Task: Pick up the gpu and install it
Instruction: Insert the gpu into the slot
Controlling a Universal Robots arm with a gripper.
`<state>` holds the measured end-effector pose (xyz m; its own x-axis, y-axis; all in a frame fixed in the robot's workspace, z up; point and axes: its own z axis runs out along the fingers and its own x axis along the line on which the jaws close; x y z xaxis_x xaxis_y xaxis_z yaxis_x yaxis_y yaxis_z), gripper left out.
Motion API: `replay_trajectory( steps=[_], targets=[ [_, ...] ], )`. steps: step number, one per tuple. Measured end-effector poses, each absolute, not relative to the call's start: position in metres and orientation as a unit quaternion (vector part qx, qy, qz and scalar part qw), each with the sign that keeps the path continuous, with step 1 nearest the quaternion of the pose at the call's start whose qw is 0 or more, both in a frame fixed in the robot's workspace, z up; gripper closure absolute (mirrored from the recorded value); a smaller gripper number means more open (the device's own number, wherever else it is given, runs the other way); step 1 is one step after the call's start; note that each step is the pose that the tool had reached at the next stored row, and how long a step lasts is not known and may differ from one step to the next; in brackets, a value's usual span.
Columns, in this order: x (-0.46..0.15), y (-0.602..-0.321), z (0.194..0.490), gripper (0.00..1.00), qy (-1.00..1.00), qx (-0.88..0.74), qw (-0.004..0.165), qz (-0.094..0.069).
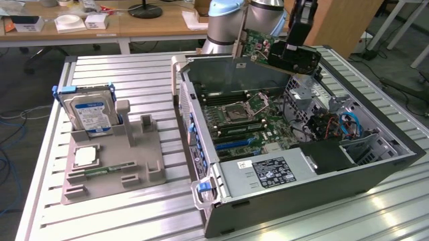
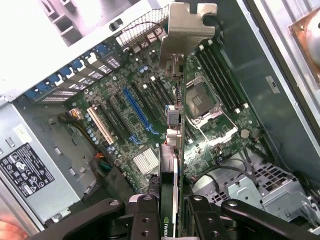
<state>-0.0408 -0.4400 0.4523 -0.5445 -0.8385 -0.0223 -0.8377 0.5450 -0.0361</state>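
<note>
The gpu (image 1: 258,47) hangs in the air above the far rim of the open case (image 1: 375,165), clear of everything inside it. It is tilted. Its silver bracket (image 1: 239,35) is at the end toward the exterior view's left and its black shroud (image 1: 302,60) at the end toward the exterior view's right. In the wrist view the gpu (image 2: 172,125) appears edge-on, with the bracket (image 2: 187,25) at the end farthest from the hand (image 2: 170,212). The hand is clenched on the card, one black finger (image 2: 145,215) pressed to each face.

Under the card lies the motherboard (image 1: 241,120). Seen from the wrist, the card's edge runs between the row of expansion slots, one of them a blue slot (image 2: 137,110), and the CPU socket (image 2: 202,97). A power supply (image 1: 268,170) with a black label fills the near end of the case, and blue cables (image 1: 352,123) loop at its side toward the exterior view's right.

The case rests on a slatted metal desk (image 1: 134,70). Well apart from it, toward the exterior view's left, a grey holder (image 1: 140,170) sits on the same desk. A hard drive (image 1: 90,113) stands upright at the holder's far end. A square chip (image 1: 87,156) lies flat nearer, and a RAM stick (image 1: 100,171) lies just beyond it on the near side.
</note>
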Motion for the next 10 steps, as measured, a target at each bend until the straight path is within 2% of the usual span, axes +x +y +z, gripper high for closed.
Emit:
replay_trajectory(
  steps=[10],
  targets=[
    [-0.0408, -0.4402, 0.452, 0.73, 0.853, -0.521, 0.019, -0.01]
  ],
)
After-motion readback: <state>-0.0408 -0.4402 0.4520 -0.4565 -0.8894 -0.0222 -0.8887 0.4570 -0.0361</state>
